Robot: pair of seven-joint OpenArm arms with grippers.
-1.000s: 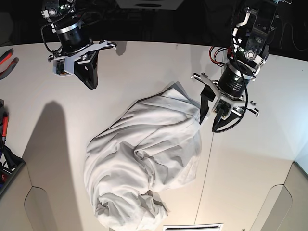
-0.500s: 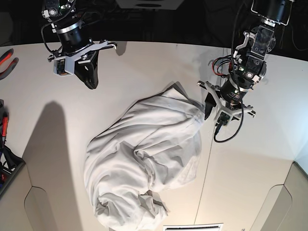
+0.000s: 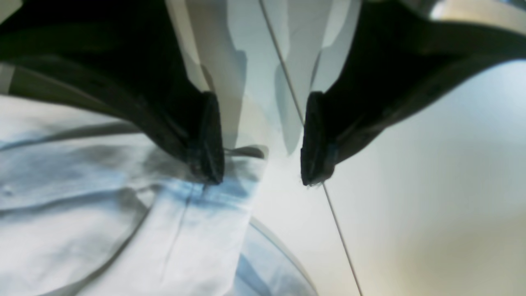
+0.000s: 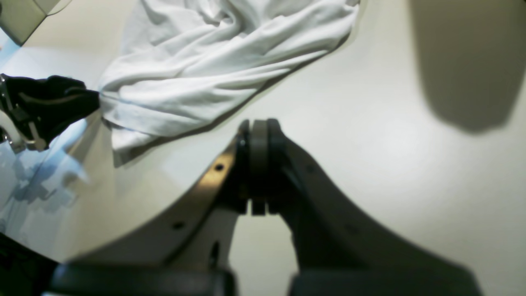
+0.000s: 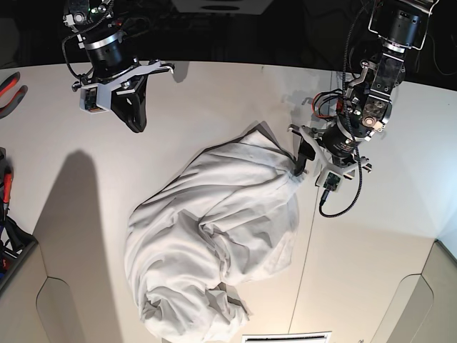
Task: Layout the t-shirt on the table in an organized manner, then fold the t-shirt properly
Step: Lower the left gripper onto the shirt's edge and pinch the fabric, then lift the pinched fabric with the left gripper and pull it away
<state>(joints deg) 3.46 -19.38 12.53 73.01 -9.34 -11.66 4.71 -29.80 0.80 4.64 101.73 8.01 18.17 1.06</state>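
Base view: the crumpled t-shirt (image 5: 214,236) blocks the centre and lower middle of the table (image 5: 385,243). Bare tabletop lies open at right, lower right and across the upper centre. The left gripper (image 5: 308,161) occupies the shirt's upper-right edge; the right gripper (image 5: 133,114) stands upper left.

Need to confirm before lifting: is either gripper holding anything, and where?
Nothing held. Left gripper is open over the t-shirt edge; right gripper is shut, empty.

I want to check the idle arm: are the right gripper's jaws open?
No, the right gripper has its jaws pressed together above the bare table.
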